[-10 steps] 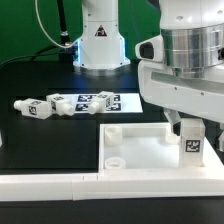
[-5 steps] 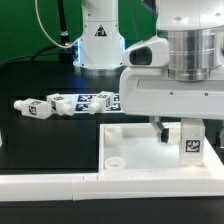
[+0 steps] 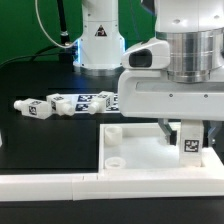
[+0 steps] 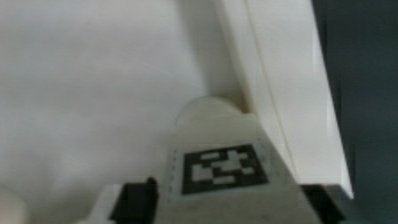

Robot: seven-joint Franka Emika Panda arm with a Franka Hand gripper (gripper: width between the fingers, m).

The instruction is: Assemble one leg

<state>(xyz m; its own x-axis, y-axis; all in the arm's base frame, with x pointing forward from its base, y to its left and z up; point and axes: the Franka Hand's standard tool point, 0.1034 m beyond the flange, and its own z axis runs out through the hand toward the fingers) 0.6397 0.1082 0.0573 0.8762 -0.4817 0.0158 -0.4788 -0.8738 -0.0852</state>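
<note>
A white leg (image 3: 190,143) with a black-and-white tag stands upright on the near right corner of the large white square panel (image 3: 135,148). My gripper (image 3: 188,132) comes down on it from above, one finger on each side. In the wrist view the leg (image 4: 222,160) fills the gap between the dark pads (image 4: 135,205), which sit just beside its sides; the gripper (image 4: 228,207) is still closing on it. The leg's lower end is hidden. Three more legs (image 3: 34,108) (image 3: 58,104) lie on the black table at the exterior view's left.
The marker board (image 3: 102,101) lies behind the panel. The panel has open corner holes (image 3: 113,129) (image 3: 115,160). A white L-shaped rail (image 3: 50,184) runs along the front. The robot base (image 3: 98,40) stands at the back. The panel edge (image 4: 267,80) meets dark table.
The wrist has turned about the upright leg over the first half second, its housing swinging toward the exterior view's left. Since then almost nothing has moved. The leg stays in place.
</note>
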